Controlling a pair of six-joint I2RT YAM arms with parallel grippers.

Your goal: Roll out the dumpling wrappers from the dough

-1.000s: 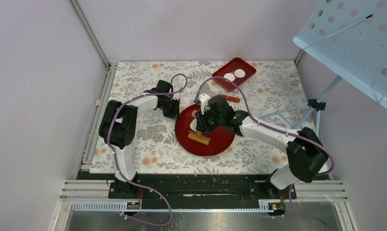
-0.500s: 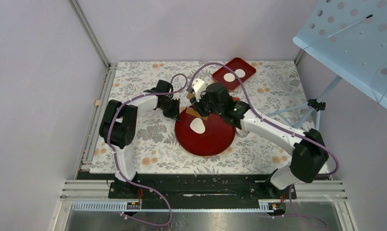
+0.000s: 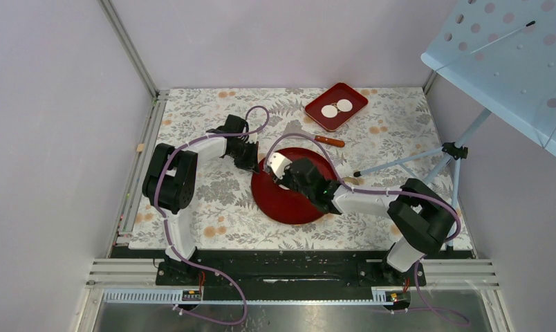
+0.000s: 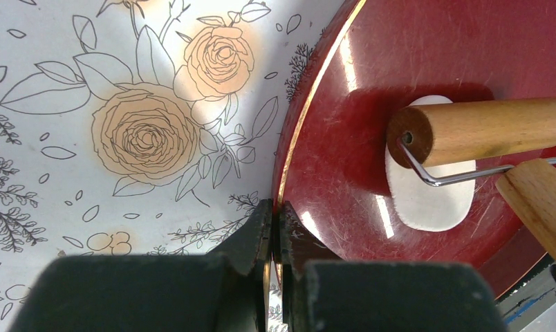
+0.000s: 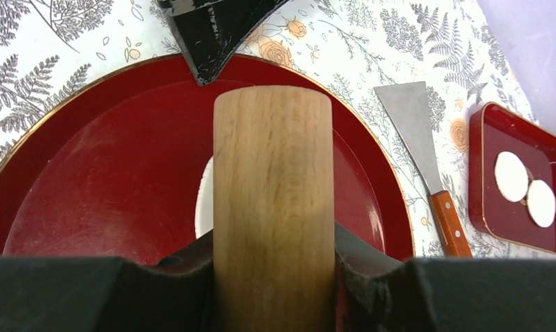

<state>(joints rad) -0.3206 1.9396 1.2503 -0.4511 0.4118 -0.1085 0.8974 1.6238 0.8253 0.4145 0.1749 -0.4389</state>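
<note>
The floral-print counter (image 4: 88, 69) sits between pale lilac walls (image 3: 296, 41). The left pincer (image 4: 272, 207) is clamped on the round red plate (image 4: 310, 104) at its rim. The right pincer (image 5: 274, 256) grips a wooden rolling pin (image 4: 483, 128) resting on the flattened dough (image 4: 427, 200) just ahead of it. Two dumpling wrappers (image 5: 512, 176) lie in the red tray (image 5: 486, 200), farther ahead to its right.

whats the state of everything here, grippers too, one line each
left gripper: shut, pinching the rim of the round red plate
right gripper: shut on the rolling pin handle
rolling pin: held, roller across the dough
dough: flattened white patch on the plate, partly under the roller
dumpling wrappers: two flat discs in the small red tray
scraper: lying flat on the table beside the plate, untouched
</note>
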